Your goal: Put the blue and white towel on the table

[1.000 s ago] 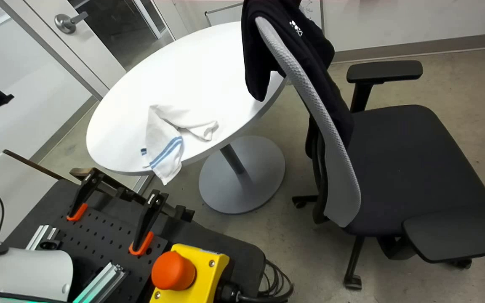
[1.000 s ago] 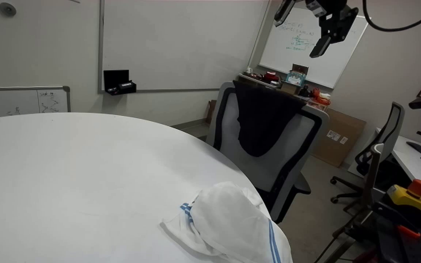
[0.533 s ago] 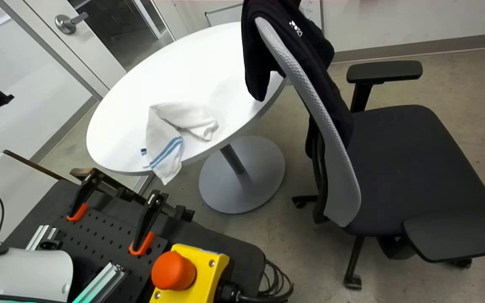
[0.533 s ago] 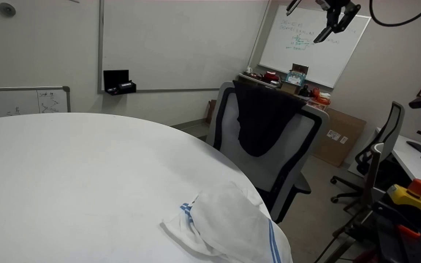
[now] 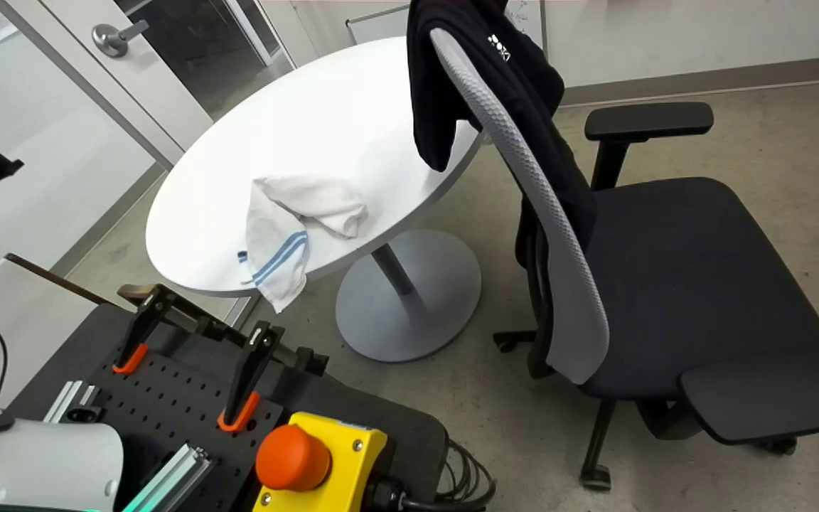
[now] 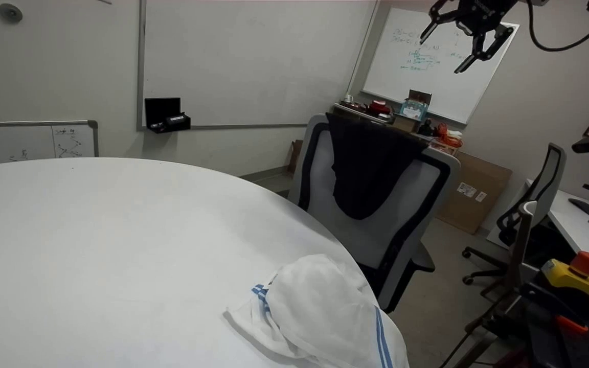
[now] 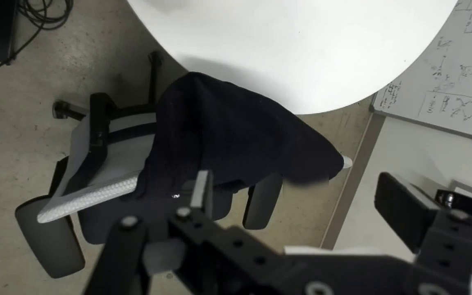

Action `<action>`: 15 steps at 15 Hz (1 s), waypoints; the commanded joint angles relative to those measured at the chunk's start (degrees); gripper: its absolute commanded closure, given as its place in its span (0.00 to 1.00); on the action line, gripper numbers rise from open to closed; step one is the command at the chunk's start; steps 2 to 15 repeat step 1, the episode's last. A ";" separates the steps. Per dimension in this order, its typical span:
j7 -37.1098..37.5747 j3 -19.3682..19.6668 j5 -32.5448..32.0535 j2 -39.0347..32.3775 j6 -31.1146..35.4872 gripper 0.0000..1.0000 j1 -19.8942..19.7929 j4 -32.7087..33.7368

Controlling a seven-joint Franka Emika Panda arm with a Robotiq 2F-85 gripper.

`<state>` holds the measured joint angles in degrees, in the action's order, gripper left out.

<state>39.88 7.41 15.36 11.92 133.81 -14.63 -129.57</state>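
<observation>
The white towel with blue stripes lies crumpled on the round white table in both exterior views (image 5: 274, 213) (image 6: 320, 306). Its striped corner hangs over the table's edge. The table shows in both exterior views (image 5: 338, 107) (image 6: 120, 245) and at the top of the wrist view (image 7: 301, 41). My gripper (image 6: 438, 56) is high at the upper right of an exterior view, well apart from the towel. In the wrist view the gripper (image 7: 293, 180) has its fingers wide apart with nothing between them. The towel is not recognisable in the wrist view.
A grey office chair (image 5: 559, 284) with a black garment (image 6: 371, 163) over its back stands against the table. The garment (image 7: 236, 131) lies below the gripper in the wrist view. A yellow box with a red button (image 5: 324, 462) and black clamps (image 5: 249, 370) sit on the dark robot stand.
My gripper has moved to the right in an exterior view and looks smaller and more fully in frame. It stays open. The towel has not moved.
</observation>
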 commanded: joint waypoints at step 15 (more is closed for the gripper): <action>0.32 0.63 -0.21 -0.10 -0.13 0.00 0.64 0.15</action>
